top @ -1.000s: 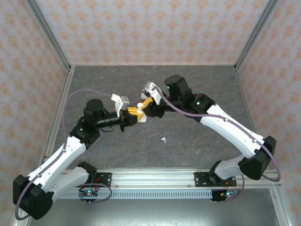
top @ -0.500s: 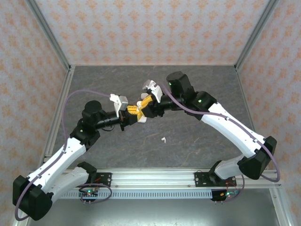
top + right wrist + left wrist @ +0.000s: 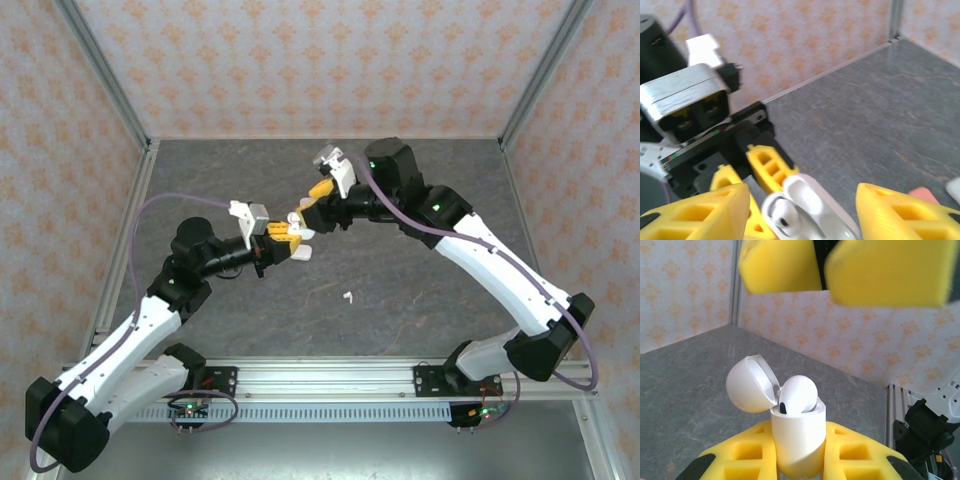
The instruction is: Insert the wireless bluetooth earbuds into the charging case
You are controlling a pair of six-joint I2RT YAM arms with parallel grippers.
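My left gripper (image 3: 290,240) is shut on the white charging case (image 3: 797,440), holding it upright above the table's middle with its lid (image 3: 751,385) swung open. One white earbud (image 3: 797,394) sits in the case, its rounded head sticking out of the top. My right gripper (image 3: 312,203) stands open just beyond and above the case, its yellow fingers (image 3: 890,270) apart and empty; from its wrist the case (image 3: 815,210) and the seated earbud (image 3: 782,217) lie between its fingertips (image 3: 695,215). Another white earbud (image 3: 348,296) lies loose on the table.
The dark grey table (image 3: 431,151) is enclosed by patterned walls with metal corner posts (image 3: 535,75). A small pink object (image 3: 922,192) and a white one (image 3: 955,187) lie on the table at the right edge of the right wrist view.
My right gripper has opened and drawn back up, away from the case, leaving the earbud in it. The left gripper keeps its hold on the case.
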